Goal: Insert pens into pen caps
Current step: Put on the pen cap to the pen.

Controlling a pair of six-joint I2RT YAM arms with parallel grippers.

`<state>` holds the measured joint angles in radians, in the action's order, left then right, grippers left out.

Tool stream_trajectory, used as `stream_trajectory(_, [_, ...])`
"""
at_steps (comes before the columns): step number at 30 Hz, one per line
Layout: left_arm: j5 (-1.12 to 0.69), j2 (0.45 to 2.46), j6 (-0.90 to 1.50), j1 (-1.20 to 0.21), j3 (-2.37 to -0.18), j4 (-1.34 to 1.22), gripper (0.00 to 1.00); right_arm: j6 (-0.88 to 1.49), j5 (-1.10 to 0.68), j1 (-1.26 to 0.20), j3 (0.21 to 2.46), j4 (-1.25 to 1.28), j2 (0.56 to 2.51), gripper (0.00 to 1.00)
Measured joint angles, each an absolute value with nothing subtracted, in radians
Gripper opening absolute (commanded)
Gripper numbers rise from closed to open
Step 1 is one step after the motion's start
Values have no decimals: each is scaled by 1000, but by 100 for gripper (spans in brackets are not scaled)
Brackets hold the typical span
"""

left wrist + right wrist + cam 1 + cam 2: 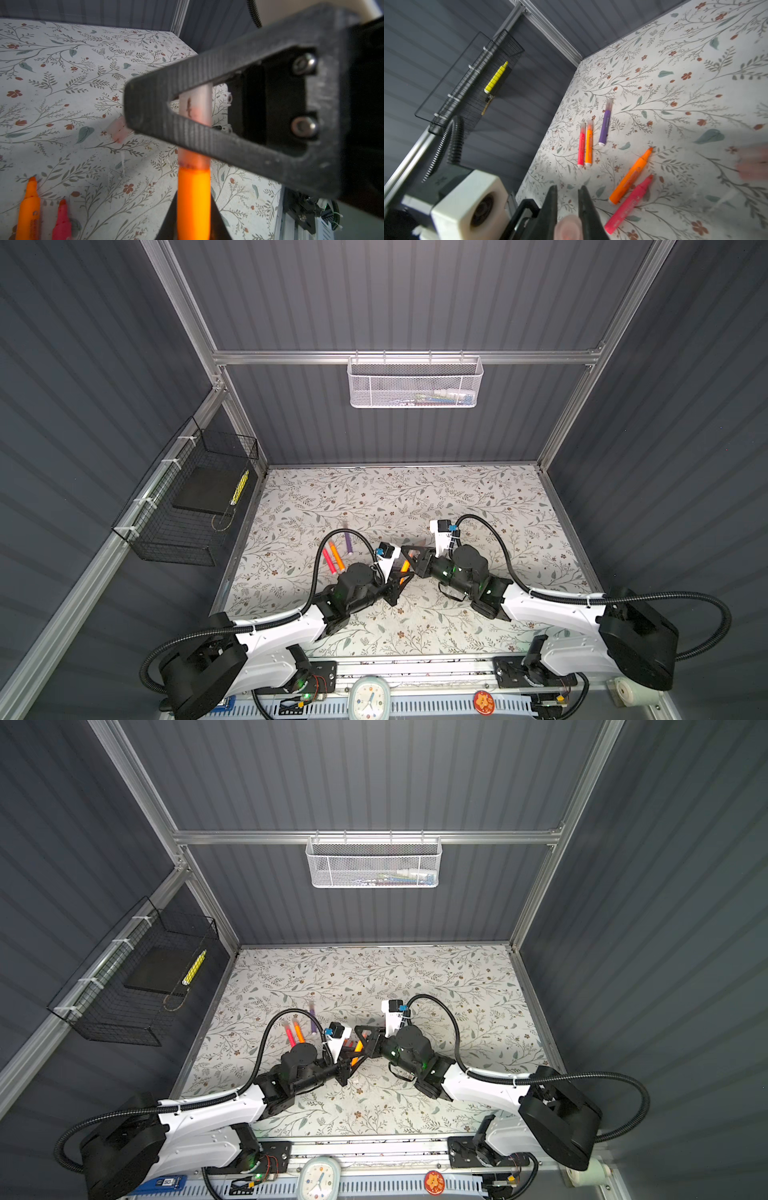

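My left gripper (193, 207) is shut on an orange pen (193, 199) held above the table. A translucent pinkish pen cap (195, 104) sits over that pen's tip, and my right gripper (567, 190) is shut on the cap (568, 227). In both top views the two grippers meet mid-table around the orange pen (405, 566) (358, 1046). Three capped pens lie side by side: pink-red (581, 145), orange (588, 143) and purple (605, 124). An uncapped orange pen (631, 176) and an uncapped pink-red pen (629, 203) lie close by. A loose cap (118, 129) rests on the table.
The floral table (478, 497) is walled by grey panels. A black wire basket (187, 506) holding a yellow marker hangs on the left wall, and a white mesh basket (415, 383) hangs on the back rail. Black cable hoses arch over both arms.
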<state>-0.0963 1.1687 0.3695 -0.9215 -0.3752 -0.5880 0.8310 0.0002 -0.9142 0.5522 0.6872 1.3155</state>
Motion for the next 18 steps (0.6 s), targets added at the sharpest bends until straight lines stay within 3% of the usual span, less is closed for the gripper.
stream_trajectory(4, [-96,1169,369,-921,-375,-588,0,831,-1,-916,552,688,1316,0])
stream_trajectory(18, [8,1103,319,-928,-412,-443,0,802,76,-966,577,714,1345,0])
